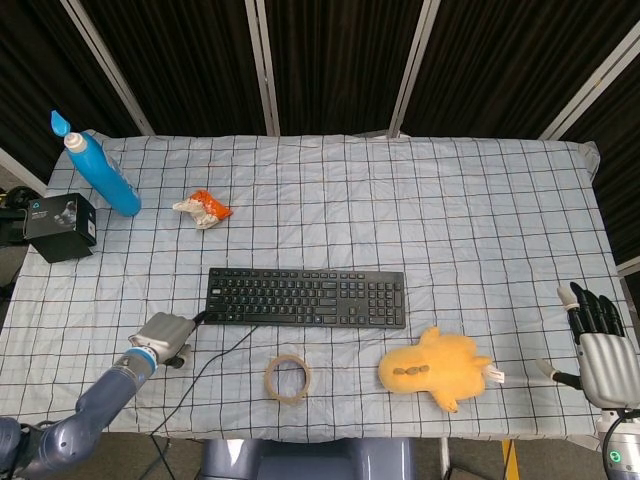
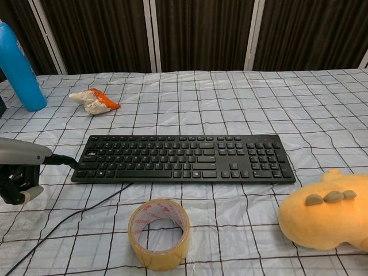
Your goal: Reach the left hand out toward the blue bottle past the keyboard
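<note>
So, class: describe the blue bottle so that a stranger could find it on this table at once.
Start at the checked tablecloth and go to its far left corner. Beyond the keyboard, beside a small black box, stands the blue bottle. It is the only tall upright thing there, bright blue with a white neck.

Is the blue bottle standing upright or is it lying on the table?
Upright. The blue bottle stands on its base at the table's far left corner, cap on top, beside the black box; the chest view shows its body vertical.
</note>
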Motion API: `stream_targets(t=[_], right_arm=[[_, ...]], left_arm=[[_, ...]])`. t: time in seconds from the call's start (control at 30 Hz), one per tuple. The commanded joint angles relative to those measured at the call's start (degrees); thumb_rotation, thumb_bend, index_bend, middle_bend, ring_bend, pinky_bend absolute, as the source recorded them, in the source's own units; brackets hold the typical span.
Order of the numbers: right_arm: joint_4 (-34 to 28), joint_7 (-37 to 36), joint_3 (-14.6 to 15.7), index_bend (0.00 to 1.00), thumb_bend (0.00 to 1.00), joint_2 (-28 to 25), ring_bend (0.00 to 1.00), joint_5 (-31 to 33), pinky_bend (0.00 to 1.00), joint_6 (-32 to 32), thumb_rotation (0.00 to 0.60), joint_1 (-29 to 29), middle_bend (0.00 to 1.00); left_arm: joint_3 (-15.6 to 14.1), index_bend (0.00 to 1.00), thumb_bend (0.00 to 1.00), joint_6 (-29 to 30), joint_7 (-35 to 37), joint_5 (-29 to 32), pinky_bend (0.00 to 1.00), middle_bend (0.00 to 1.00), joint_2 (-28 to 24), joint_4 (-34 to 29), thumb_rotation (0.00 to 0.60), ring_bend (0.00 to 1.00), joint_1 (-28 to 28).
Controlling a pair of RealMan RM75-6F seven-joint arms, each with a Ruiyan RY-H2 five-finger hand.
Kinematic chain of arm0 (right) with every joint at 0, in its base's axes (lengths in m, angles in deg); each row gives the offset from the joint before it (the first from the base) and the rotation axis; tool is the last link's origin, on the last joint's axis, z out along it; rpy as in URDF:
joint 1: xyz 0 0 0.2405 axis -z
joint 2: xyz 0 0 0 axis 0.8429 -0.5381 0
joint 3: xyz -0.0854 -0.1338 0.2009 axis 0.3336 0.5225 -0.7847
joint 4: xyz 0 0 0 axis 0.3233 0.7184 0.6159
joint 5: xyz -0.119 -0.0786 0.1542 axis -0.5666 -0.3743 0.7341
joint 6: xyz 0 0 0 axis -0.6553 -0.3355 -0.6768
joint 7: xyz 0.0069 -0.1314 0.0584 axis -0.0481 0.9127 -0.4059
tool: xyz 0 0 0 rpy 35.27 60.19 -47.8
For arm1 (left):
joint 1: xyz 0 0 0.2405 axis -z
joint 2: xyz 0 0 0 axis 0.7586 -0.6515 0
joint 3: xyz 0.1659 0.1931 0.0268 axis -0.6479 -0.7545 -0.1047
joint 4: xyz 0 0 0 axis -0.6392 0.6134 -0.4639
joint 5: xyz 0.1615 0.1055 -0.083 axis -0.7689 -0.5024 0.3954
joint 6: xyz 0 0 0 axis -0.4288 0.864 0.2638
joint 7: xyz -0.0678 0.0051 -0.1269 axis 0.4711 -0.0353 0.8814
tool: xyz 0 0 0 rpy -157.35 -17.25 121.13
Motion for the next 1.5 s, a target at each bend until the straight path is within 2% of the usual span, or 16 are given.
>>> stream_targets(t=[0.03,0.53,0.93,1.03,1.2,1.33,1.43,1.5], right_arm=[[0.0,-0.04,0.0,0.04,0.05,-0.01,0.0,0.01,0.0,0.02,0.6,0.0,0.0],[-0.09,-0.08,-0.12,0.04,0.05,0.01,0.0,0.02,0.0,-0.15,0.6,0.01,0.0],[-0.08,-0.06,-0.08,0.04,0.05,0.03,0.0,-0.02,0.0,-0.16,0.6,0.04,0.0],[-0.06,-0.01,-0.1,0.04,0.06,0.0,0.0,-0.03,0.0,-0.21,0.6,0.05,0.0],[0.08,-0.19,-0.1,0.04,0.05,-0.11,0.0,0.1,0.0,-0.16,0.6,0.1,0.0],[0.08,-0.14,-0.02,0.04,0.06,-0.13,0.0,-0.05,0.0,-0.16,0.6,0.11,0.0],[0.03,-0.03,0.01,0.04,0.05,-0.14,0.0,-0.04,0.0,-0.15,0.6,0.13,0.0],[0.02,0.07,0.04,0.04,0.05,-0.15,0.0,-0.05,0.0,-0.12,0.6,0.13,0.0]], left_arm=[[-0.54,0.0,0.6,0.7,-0.46,1.6,0.51,0.85,1.18,0.49,0.6,0.74,1.28],[-3.1,0.0,0.6,2.12,-0.75,5.25,0.51,0.85,3.53,0.73,0.6,0.74,5.01],[-3.93,0.0,0.6,2.77,1.0,4.7,0.51,0.85,3.26,-0.49,0.6,0.74,6.5],[-3.67,0.0,0.6,3.98,1.87,3.58,0.51,0.85,2.89,-0.89,0.6,0.74,6.42],[-1.88,0.0,0.6,12.26,5.52,-4.42,0.49,0.82,1.6,-2.96,0.6,0.71,3.25],[-1.02,0.0,0.58,18.94,9.91,-12.79,0.37,0.68,-0.51,-5.38,0.6,0.57,-0.99],[-2.26,0.0,0.53,25.04,12.6,-21.86,0.27,0.43,-2.08,-6.42,0.6,0.36,-5.42],[-3.78,0.0,0.48,28.78,14.28,-28.0,0.16,0.18,-2.84,-6.34,0.6,0.19,-8.66]])
